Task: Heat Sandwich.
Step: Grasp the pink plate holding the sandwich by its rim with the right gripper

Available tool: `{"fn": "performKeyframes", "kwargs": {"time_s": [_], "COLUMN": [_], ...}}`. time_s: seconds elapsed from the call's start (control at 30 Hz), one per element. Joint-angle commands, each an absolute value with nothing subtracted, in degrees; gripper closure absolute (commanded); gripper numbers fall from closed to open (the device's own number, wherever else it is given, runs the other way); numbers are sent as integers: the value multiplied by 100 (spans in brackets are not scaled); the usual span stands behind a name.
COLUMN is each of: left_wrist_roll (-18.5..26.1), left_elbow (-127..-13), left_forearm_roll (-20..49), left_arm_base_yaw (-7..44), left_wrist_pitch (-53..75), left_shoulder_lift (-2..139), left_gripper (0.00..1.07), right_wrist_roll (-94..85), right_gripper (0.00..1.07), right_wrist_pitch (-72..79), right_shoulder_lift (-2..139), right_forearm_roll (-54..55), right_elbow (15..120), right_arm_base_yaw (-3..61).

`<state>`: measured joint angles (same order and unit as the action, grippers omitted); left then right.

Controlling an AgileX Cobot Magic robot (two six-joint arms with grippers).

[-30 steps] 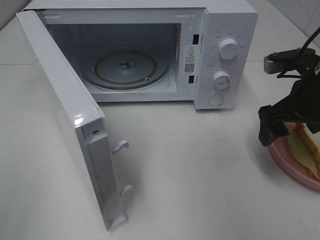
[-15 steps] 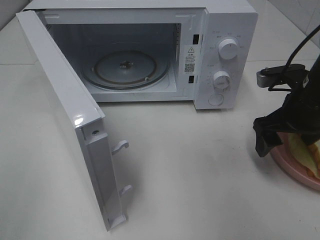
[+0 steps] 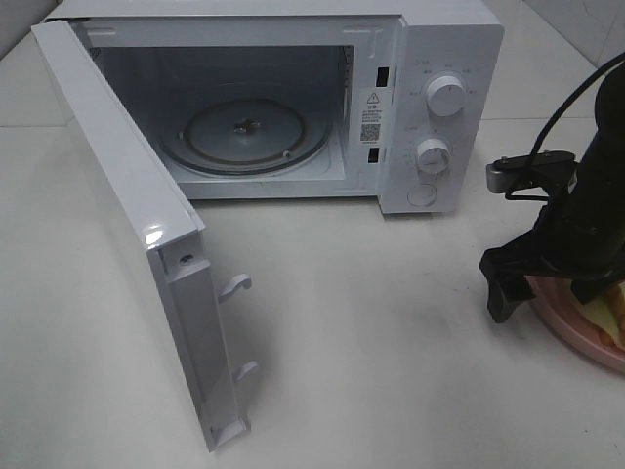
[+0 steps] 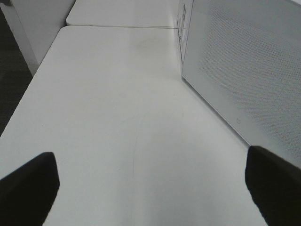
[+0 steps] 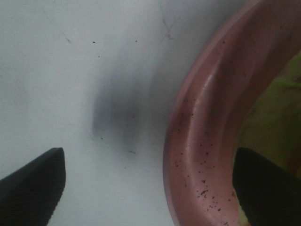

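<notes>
The sandwich (image 3: pixel 615 315) lies on a round pink plate (image 3: pixel 562 322) at the table's right edge, mostly hidden by my right arm; its yellow-green filling (image 5: pixel 277 108) shows in the right wrist view. My right gripper (image 3: pixel 545 285) hangs low at the plate's left rim (image 5: pixel 202 141). It is open, with one finger (image 5: pixel 33 183) over bare table and the other finger (image 5: pixel 268 188) over the plate's inside. The white microwave (image 3: pixel 439 59) stands open with a bare glass turntable (image 3: pixel 244 132). My left gripper (image 4: pixel 150 188) is open over bare table beside the door's outer face (image 4: pixel 244 70).
The microwave door (image 3: pixel 127 205) swings out toward the front left, its latch hooks (image 3: pixel 237 285) pointing right. Control knobs (image 3: pixel 446 96) sit on the right panel. White tabletop (image 3: pixel 371 322) lies between the microwave and the plate.
My right gripper has dropped and shifted left, from above the sandwich down to the plate's left rim. The microwave, the door and the plate have stayed put.
</notes>
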<state>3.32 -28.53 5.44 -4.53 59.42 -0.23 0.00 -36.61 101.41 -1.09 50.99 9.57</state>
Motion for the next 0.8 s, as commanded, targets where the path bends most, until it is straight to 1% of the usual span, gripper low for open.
{"fn": "performKeyframes", "kwargs": {"time_s": [0.03,0.8], "left_wrist_roll": [332,332], "left_elbow": [-2842,-2842], "left_forearm_roll": [544,544], "left_arm_base_yaw": [-458,-458], "left_wrist_pitch": [5936,5936], "left_shoulder_lift": [-189,-189], "left_gripper": [3,3], "right_wrist_roll": [0,0], "right_gripper": [17,22], "right_wrist_pitch": [-3610,-3363], "right_shoulder_lift": [10273,10411], "right_forearm_roll": [-80,-86], "right_elbow": [5111,5111], "right_arm_base_yaw": [928,928]}}
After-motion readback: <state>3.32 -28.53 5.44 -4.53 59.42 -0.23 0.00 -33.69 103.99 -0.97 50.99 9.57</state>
